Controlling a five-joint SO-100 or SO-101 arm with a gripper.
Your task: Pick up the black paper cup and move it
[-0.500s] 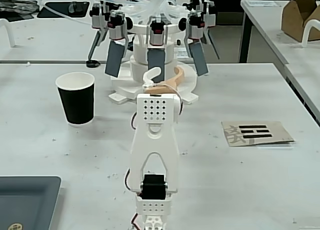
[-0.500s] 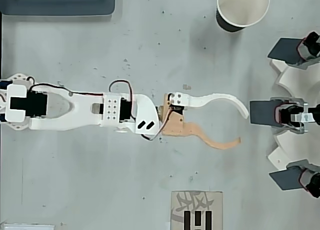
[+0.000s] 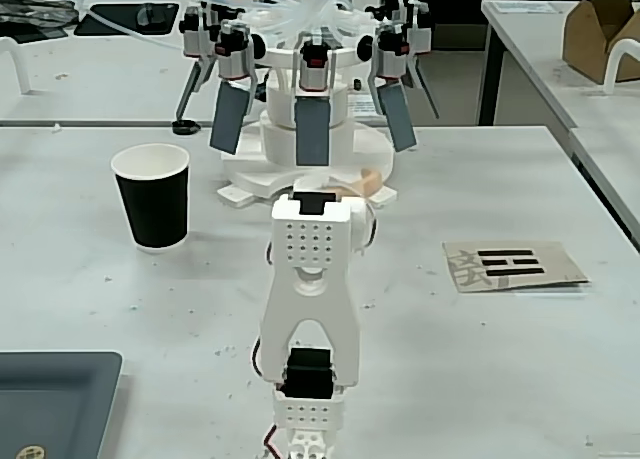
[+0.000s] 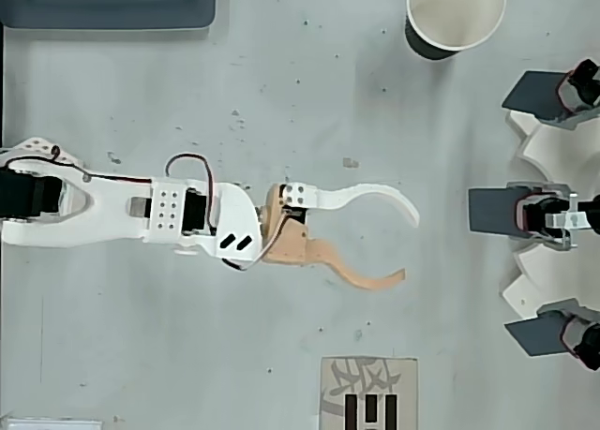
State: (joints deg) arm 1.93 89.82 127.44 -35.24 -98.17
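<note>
The black paper cup [image 3: 152, 196] stands upright on the table, left of the arm in the fixed view; its white inside shows at the top edge of the overhead view [image 4: 455, 16]. My gripper [image 4: 409, 246] is open, with one white finger [image 4: 375, 192] and one tan finger [image 4: 361, 278] spread apart and nothing between them. It hovers over the table's middle, well short of the cup and off to one side of it. In the fixed view the arm's white body [image 3: 310, 279] hides most of the gripper; only a tan tip [image 3: 368, 179] peeks out.
A white device with several grey paddles [image 3: 312, 119] stands at the back of the table, at the right edge in the overhead view [image 4: 548, 210]. A dark tray [image 3: 50, 399] lies front left. A printed card [image 3: 512, 265] lies to the right.
The arm has pulled back toward its base, so the open gripper is farther from the paddle device. In the fixed view the fingers have dropped behind the arm body. The cup has not moved.
</note>
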